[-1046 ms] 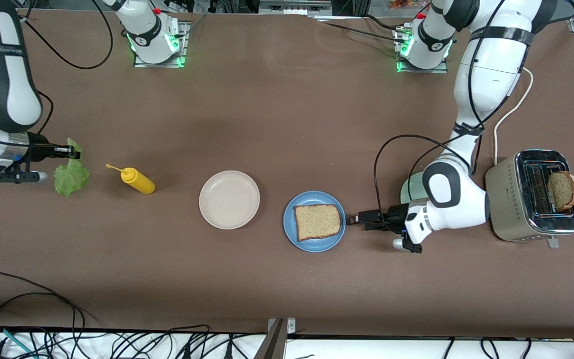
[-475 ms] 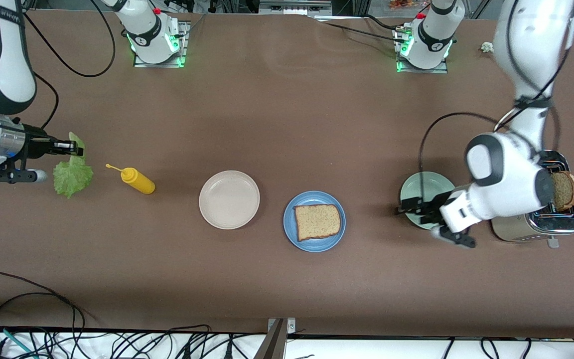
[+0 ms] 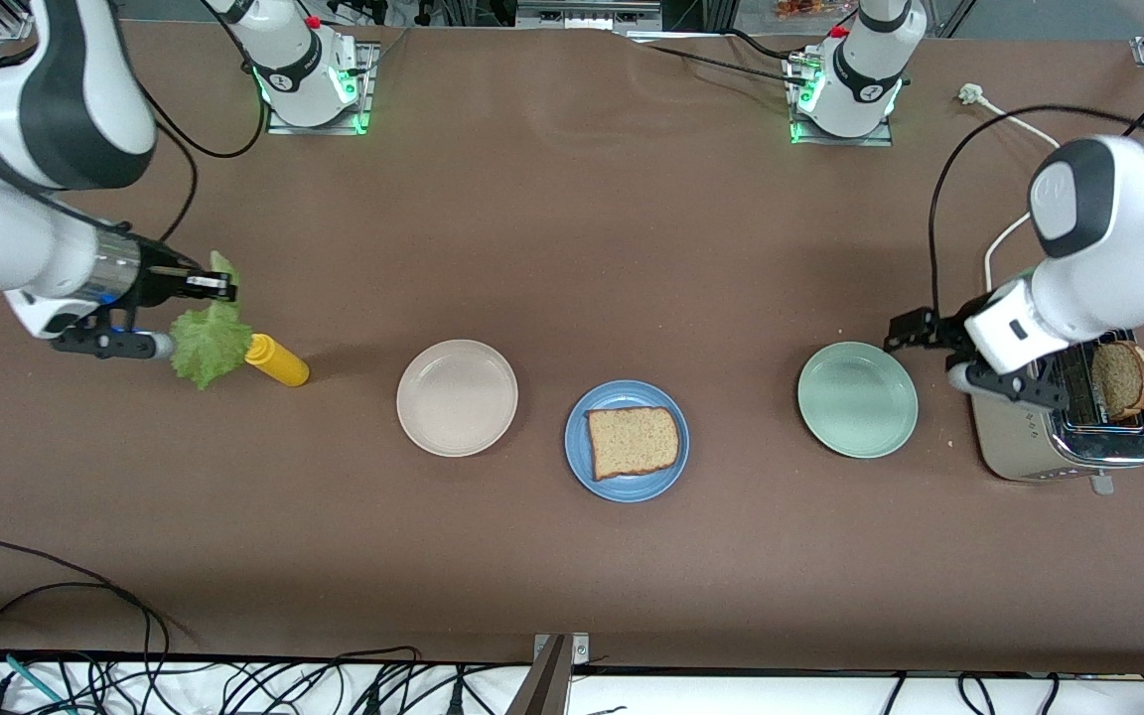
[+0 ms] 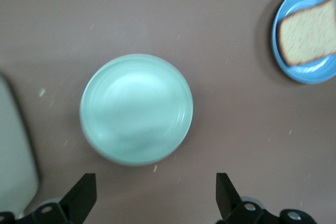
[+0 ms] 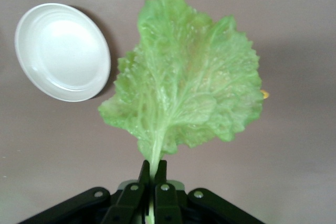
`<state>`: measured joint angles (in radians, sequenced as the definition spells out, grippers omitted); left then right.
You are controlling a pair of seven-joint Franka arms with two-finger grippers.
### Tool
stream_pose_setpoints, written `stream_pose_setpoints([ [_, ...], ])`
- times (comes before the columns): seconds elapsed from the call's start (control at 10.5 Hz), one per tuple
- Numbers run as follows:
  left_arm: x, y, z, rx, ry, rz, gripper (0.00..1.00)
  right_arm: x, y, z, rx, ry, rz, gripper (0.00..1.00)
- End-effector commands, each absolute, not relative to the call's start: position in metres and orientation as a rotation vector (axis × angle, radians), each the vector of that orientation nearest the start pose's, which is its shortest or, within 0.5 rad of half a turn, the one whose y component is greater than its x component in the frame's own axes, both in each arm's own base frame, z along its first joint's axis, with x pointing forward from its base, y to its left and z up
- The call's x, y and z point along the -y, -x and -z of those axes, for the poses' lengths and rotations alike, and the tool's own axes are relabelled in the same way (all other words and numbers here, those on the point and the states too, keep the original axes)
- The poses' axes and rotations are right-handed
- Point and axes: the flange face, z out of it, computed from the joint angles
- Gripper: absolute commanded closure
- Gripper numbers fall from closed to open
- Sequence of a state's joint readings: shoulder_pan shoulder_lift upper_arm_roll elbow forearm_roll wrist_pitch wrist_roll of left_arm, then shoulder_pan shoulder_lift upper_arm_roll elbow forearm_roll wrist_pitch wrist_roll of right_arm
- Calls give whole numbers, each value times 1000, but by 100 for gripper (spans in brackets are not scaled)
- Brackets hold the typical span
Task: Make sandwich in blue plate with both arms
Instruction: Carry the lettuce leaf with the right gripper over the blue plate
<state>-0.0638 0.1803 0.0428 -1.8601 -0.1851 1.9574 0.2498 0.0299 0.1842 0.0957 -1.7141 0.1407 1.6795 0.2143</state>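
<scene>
R gripper was clamped on lettuce leaf by its stem, leaf hanging below over yellow bottle, prob so it could drape flat onto bread slice in blue plate, well off toward L arm's end. L gripper, wide open & empty, hung beside toaster, 2nd slice just past it in the slot
</scene>
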Motion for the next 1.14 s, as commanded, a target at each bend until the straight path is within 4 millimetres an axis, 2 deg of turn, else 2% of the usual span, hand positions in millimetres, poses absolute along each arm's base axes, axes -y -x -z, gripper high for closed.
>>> stream_pose_setpoints([
  [0.0, 6, -546, -470, -255, 3227, -196, 0, -169, -581, -489, -264, 2979, -292, 100],
  [0.1, -1, -539, -485, -261, 3178, -201, 0, -199, -578, -495, -258, 2969, -235, 100],
  [0.19, -7, -529, -497, -227, 3164, -231, 0, -226, -577, -493, -215, 2953, -182, 100],
  [0.48, -12, -504, -545, -130, 3124, -337, 0, -321, -566, -473, -21, 2920, 3, 100],
  [0.57, -13, -501, -562, -119, 3125, -340, 0, -358, -558, -460, 78, 2918, 76, 100],
  [0.76, -16, -497, -589, -103, 3124, -357, 0, -408, -566, -427, 232, 2895, 208, 100],
  [0.86, -18, -495, -597, -93, 3124, -371, 0, -439, -563, -411, 313, 2883, 233, 100],
  [0.95, -20, -490, -603, -83, 3122, -409, 0, -461, -559, -393, 383, 2900, 243, 100],
  [1.05, -19, -486, -615, -34, 3113, -426, 0, -474, -556, -378, 450, 2917, 272, 100],
])
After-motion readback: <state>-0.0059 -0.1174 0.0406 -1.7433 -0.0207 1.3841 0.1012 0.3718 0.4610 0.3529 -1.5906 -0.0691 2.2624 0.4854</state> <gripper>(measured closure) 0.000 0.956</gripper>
